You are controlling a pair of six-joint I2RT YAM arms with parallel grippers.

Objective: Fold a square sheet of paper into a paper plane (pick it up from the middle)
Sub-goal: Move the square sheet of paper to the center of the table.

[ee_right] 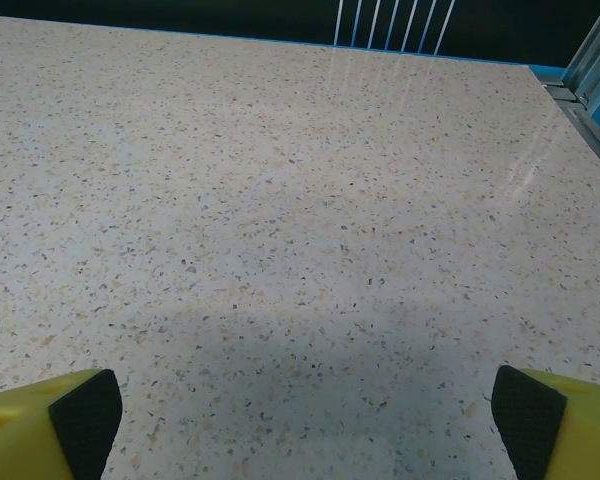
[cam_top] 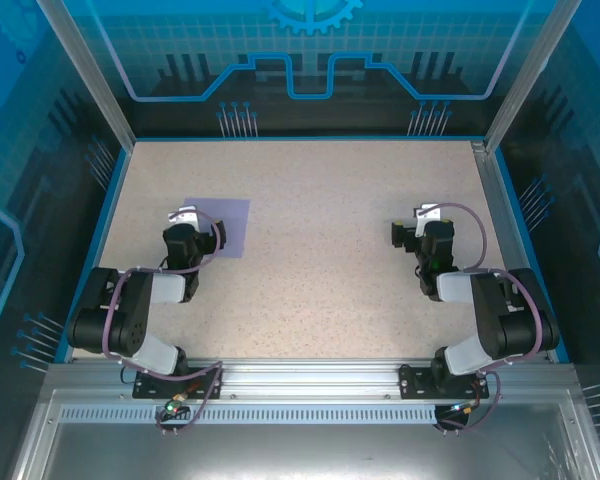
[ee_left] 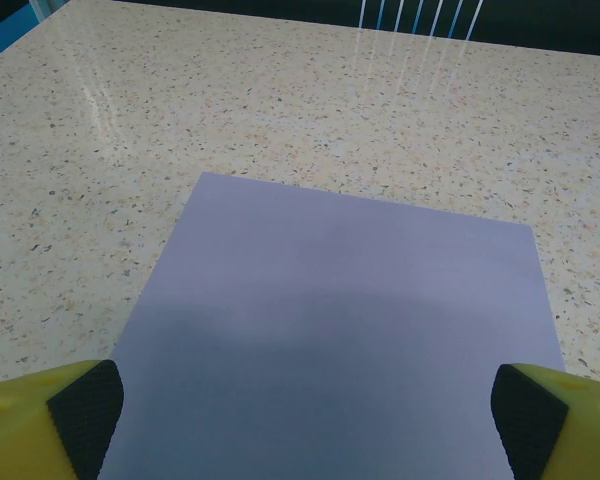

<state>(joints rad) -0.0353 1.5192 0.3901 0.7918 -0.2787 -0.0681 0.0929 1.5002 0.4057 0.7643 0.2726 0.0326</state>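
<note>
The square sheet of paper (cam_top: 226, 226) is pale lavender and lies flat and unfolded on the left half of the speckled table. My left gripper (cam_top: 185, 217) hovers over the sheet's near-left part, open. In the left wrist view the sheet (ee_left: 340, 300) spreads between and beyond the open left gripper (ee_left: 307, 418), whose black pads (ee_left: 85, 415) stand wide apart with nothing gripped. My right gripper (cam_top: 427, 214) is over bare table on the right half, far from the sheet. The right wrist view shows the right gripper (ee_right: 306, 415) open above the bare tabletop.
The speckled tabletop (cam_top: 320, 270) is bordered by a blue rim and aluminium frame posts (cam_top: 500, 110). A metal rail (ee_right: 592, 70) runs along the table's right edge. Both arm bases sit at the near edge (cam_top: 300, 375).
</note>
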